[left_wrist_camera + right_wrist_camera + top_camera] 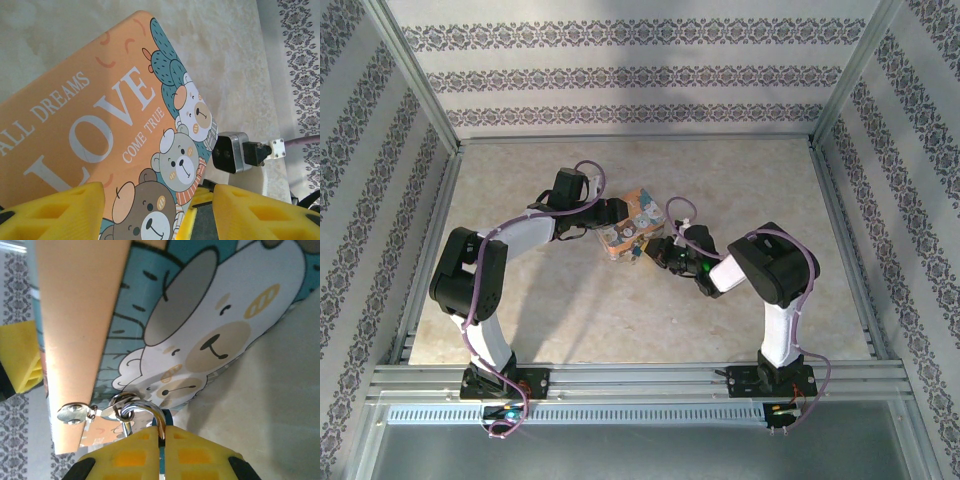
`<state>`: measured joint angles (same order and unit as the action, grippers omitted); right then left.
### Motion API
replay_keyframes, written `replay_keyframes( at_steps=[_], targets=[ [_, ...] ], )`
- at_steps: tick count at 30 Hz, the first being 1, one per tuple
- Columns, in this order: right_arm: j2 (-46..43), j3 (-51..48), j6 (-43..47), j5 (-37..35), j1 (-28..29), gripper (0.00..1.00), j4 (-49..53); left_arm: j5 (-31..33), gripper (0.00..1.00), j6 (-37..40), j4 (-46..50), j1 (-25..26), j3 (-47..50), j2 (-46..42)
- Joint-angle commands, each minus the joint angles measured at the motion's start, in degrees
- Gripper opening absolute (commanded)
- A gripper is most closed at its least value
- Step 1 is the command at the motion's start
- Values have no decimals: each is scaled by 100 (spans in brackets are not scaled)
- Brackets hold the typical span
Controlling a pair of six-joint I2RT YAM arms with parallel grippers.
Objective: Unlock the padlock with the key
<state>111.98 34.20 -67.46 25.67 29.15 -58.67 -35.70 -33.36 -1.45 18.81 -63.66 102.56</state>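
The box (100, 130) is on the table (235, 65), approx. at its middle. It stands on its base, w/ the LOVE face toward the left wrist view. The left gripper (157, 202) is at the box, w/ a yellow finger (55, 210) at each side of the lower end.

At the edge of the box hangs the padlock's small metal loop (146, 410). The right gripper (160, 452) sits right under this loop, its two halves pressed together. A thin teal sliver at the seam is the padlock's body; we judge the key is pinched there. The shaft is hidden, and we cannot tell if the tip is inside a keyhole.

Progress, as we judge it: the key pick-up is done, and padlock and key are brought together. Left to do: seat the key, turn it, free the loop. Nothing shows the loop open yet.

Room: the two grippers are very near each other, almost touching, so there is little space for big wrist moves and the turn should be small. Around them the table is free. The patterned walls (640, 75) and the metal rails (432, 265) are well apart from the work, so there is no trouble w/ edges.
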Motion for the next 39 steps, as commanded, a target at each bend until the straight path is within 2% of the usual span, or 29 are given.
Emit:
replay_keyframes(
  at_steps=[1, 14, 25, 34, 36, 39],
  targets=[
    [-147, -65, -364, -544, 74, 8, -378, 151, 59, -3, 773, 70, 303, 128],
    [-245, -106, -995, -1197, 109, 7, -688, 178, 60, -3, 746, 69, 385, 141],
    [-412, -322, -1217, -1777, 74, 7, -437, 178, 61, 5, 744, 64, 383, 129],
    [-475, -302, -925, -1495, 127, 7, 19, 173, 61, -3, 720, 66, 383, 118],
    [-538, -419, -841, -1518, 131, 10, 40, 179, 61, -3, 729, 69, 381, 115],
    [-753, -551, -398, -1534, 103, 20, 107, 193, 61, 5, 736, 64, 377, 93]
  ],
)
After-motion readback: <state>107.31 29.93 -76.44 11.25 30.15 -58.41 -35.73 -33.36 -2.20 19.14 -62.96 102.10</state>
